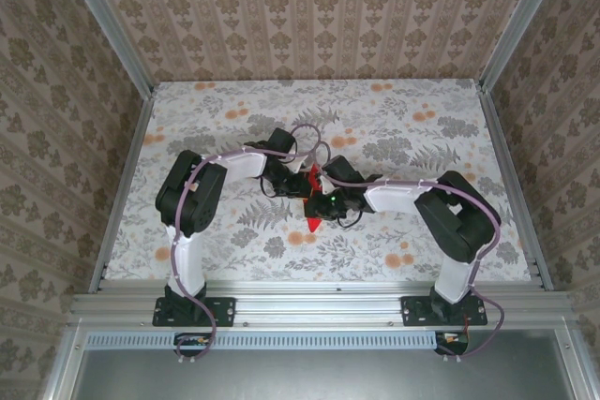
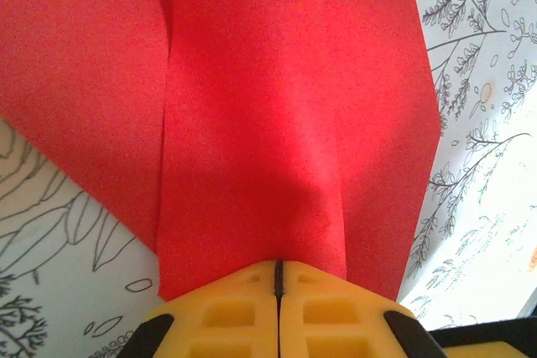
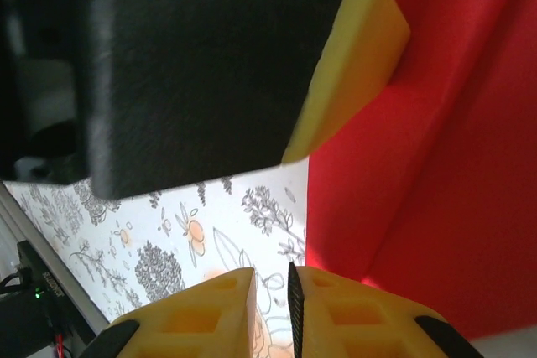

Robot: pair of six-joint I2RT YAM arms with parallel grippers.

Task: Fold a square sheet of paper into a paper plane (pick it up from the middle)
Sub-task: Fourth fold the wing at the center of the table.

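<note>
At the middle of the table we see the thin, bright red paper plane (image 1: 313, 205), a creased sheet narrowing to a point that faces the near edge. It sits between the two arms, above the grey-and-orange floral table cover (image 1: 422, 147).

The left gripper (image 1: 298, 182) comes in from the left. In its wrist view this gripper (image 2: 278, 278) has its yellow fingers (image 2: 222, 312) pressed together with only a hairline seam between them. The red paper plane (image 2: 285, 123) is pinched there and fans away from the fingers in overlapping folded layers.

The right gripper (image 1: 330, 201) reaches in from the right, close against the paper. In its own wrist view the right gripper (image 3: 273, 291) stands slightly ajar. A narrow slot between its yellow fingers (image 3: 361, 316) shows the floral cover through it, with nothing clamped inside. The red paper plane (image 3: 428, 173) hangs just to the right of that slot. Its lower edge runs behind one finger, so we cannot tell whether they touch. Higher up, a yellow finger (image 3: 361, 56) of the left arm lies against the paper.
</note>
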